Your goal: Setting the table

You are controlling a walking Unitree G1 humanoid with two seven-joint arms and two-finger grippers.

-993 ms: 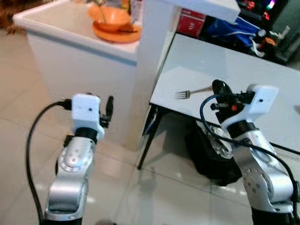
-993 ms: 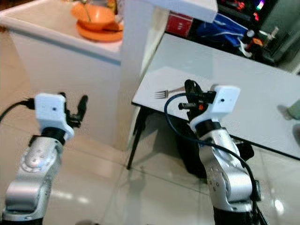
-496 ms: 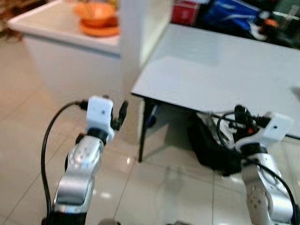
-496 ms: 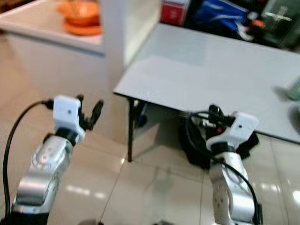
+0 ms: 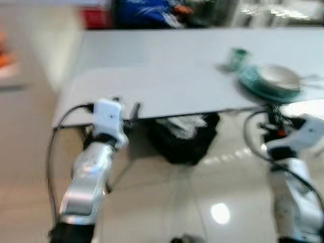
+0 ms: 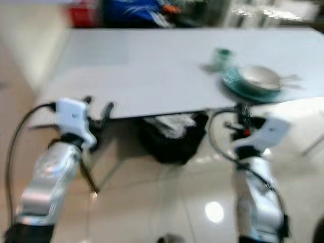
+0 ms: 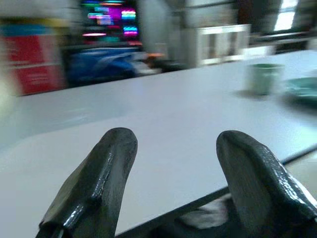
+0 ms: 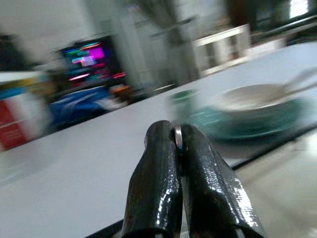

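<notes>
The picture is blurred. A white table [image 5: 167, 76] stretches ahead. At its right end stand a teal plate [image 5: 253, 82] with a white bowl [image 5: 277, 76] on it, and a green cup [image 5: 238, 56] beside them. My left gripper [image 5: 126, 105] is open and empty at the table's near left edge; its wrist view looks over the tabletop between the spread fingers [image 7: 114, 168]. My right gripper [image 5: 273, 114] hangs just before the near edge below the plate, shut on a fork, of which a thin silver sliver [image 8: 177, 136] shows between the fingers.
A black bag [image 5: 179, 139] lies on the floor under the table. A blue bag [image 5: 142, 11] and a red box [image 5: 96, 17] sit behind the far edge. A pale counter [image 5: 20, 61] stands at the left. Glossy tiled floor [image 5: 212, 202] lies below.
The camera has swung right: the counter with orange dishes has moved to the left edge of the view, and the plate, bowl and cup have come in. My right gripper dropped from over the table to its near edge.
</notes>
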